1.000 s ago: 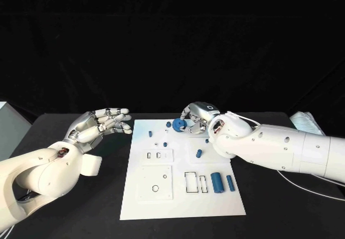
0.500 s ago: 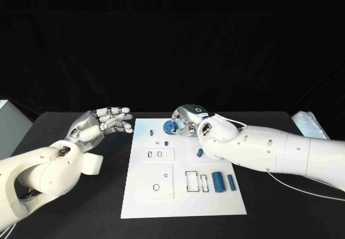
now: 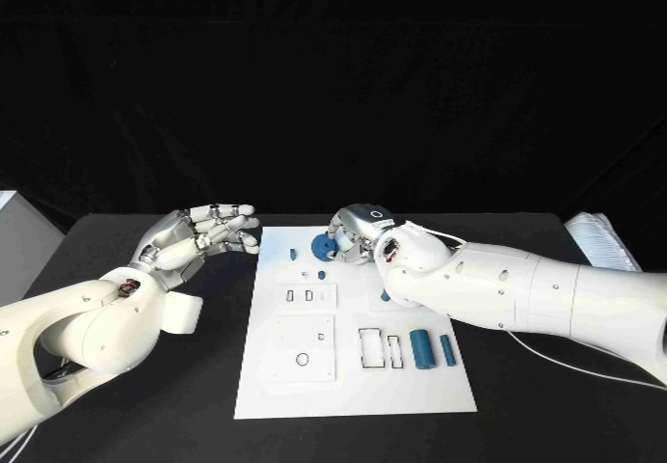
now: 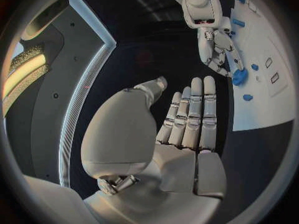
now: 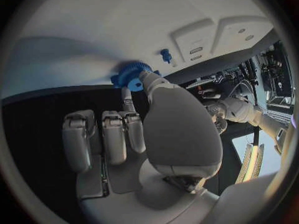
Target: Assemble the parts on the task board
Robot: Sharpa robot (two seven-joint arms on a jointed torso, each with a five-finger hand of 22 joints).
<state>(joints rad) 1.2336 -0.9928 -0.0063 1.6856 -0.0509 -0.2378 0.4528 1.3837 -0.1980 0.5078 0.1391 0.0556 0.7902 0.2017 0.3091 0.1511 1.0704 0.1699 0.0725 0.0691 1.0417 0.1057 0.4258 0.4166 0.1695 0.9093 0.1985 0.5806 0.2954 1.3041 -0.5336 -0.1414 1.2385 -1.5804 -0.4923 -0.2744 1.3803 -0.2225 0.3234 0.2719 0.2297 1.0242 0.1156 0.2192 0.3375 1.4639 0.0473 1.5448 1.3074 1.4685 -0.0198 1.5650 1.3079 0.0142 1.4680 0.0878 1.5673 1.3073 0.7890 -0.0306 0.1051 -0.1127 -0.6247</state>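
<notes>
The robot's right hand (image 3: 359, 231) pinched a blue gear (image 3: 323, 247) at the far end of the white task board (image 3: 355, 386) on the black bench (image 3: 542, 424). The left hand (image 3: 195, 239) hovered beside the board, fingers loosely apart, holding nothing.

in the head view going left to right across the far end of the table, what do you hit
left hand → small blue peg near the task board's left edge → blue gear held at the right hand's fingertips → right hand
</notes>
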